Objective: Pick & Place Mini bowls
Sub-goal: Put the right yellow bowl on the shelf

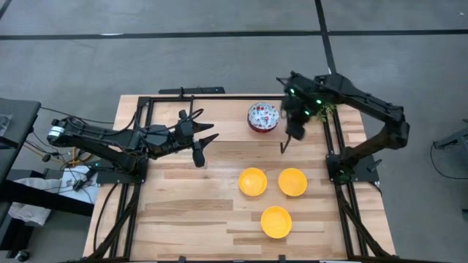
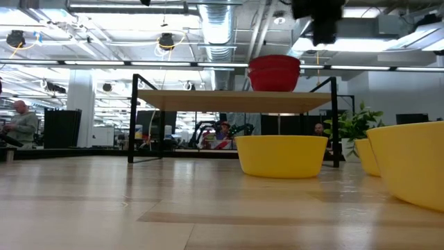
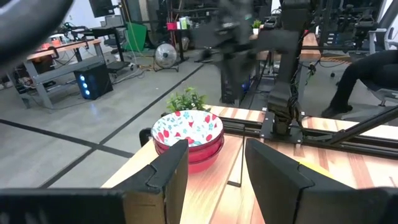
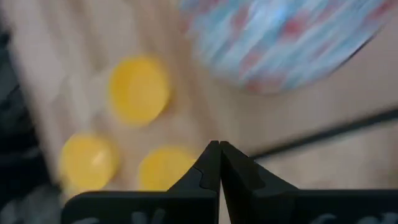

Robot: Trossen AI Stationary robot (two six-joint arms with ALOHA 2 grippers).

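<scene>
We note the stacked red patterned bowls (image 1: 262, 117) at the desk's (image 1: 183, 212) far edge; three yellow bowls (image 1: 253, 182) sit apart nearer. Right gripper (image 1: 286, 143) beside the stack, jaws pressed together. Left gripper (image 1: 203, 144) mid-desk, jaws spread.

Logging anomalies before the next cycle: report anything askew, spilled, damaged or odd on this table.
Nothing stands out. The red floral bowls sit neatly stacked at the far edge; three yellow bowls stand upright and apart on the table. No spill or damage shows. The right gripper, shut, hangs beside the stack.
</scene>
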